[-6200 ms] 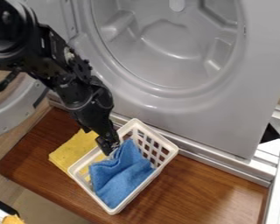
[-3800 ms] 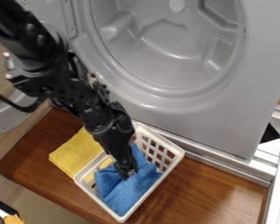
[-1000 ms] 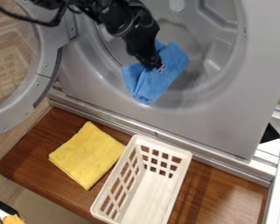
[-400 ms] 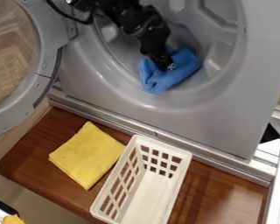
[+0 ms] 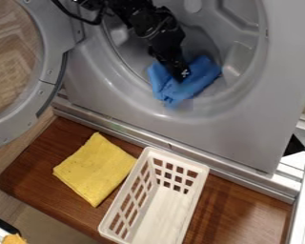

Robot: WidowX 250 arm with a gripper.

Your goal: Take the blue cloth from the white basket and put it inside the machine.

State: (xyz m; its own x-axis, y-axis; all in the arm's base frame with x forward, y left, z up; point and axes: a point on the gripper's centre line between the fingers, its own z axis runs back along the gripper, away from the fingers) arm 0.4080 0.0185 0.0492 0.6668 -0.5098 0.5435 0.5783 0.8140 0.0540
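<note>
1. The machine point(image 5: 260, 124) stood with its round opening uncovered; the cloth seemed to need carrying deeper, clear of the lower lip point(image 5: 212, 105).
2. Below lay a wooden board point(image 5: 241, 205), the white basket point(image 5: 178, 157) standing with one end near its back edge.
3. The blue cloth point(image 5: 167, 89) sat bunched in the opening, its lower corner draped towards the lip; that corner wanted tucking in before release.
4. The gripper point(image 5: 183, 74) had its fingers closed on the cloth; after letting go, backing straight out would likely avoid dragging it.
</note>
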